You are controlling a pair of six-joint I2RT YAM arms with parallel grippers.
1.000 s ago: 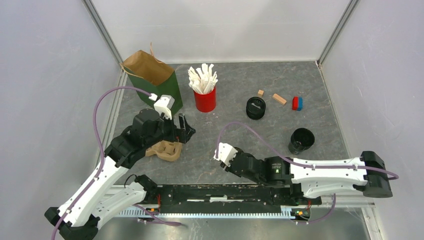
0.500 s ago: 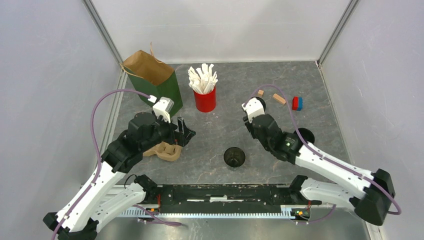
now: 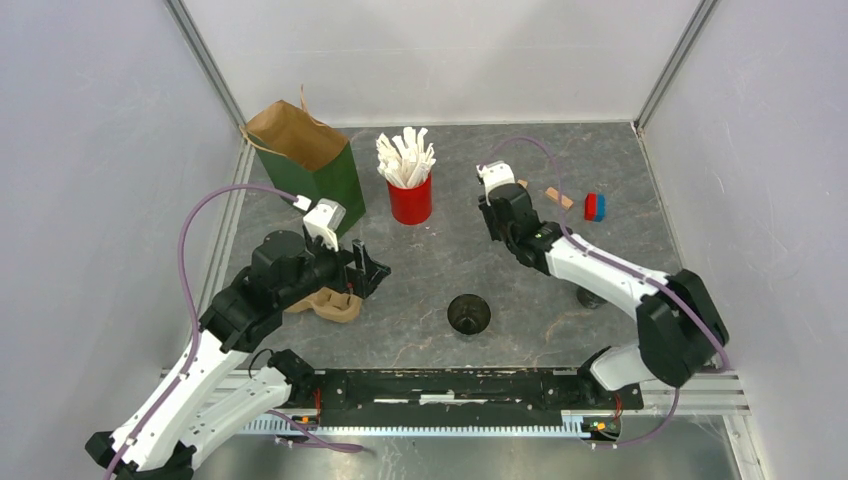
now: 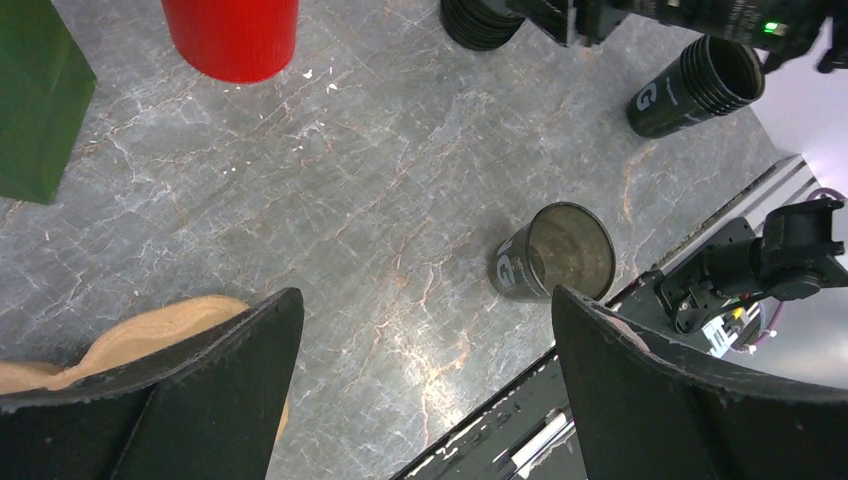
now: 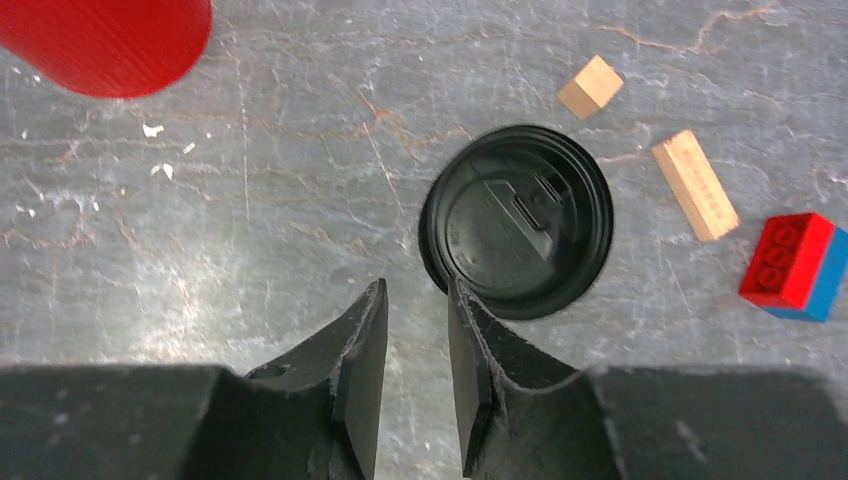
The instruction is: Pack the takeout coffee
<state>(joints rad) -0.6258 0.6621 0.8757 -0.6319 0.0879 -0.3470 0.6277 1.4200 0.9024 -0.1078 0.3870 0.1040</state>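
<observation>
Flat round black lid, marbled grey table

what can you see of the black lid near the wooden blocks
The lid is round, black and plastic-looking, with a raised rim and a moulded sip tab on top. It lies flat, top up, on a stack of black lids on the grey table, between the red cup and the two wooden blocks, touching neither. The right gripper, slightly open and empty, is at its edge; whether they touch cannot be told.
</observation>
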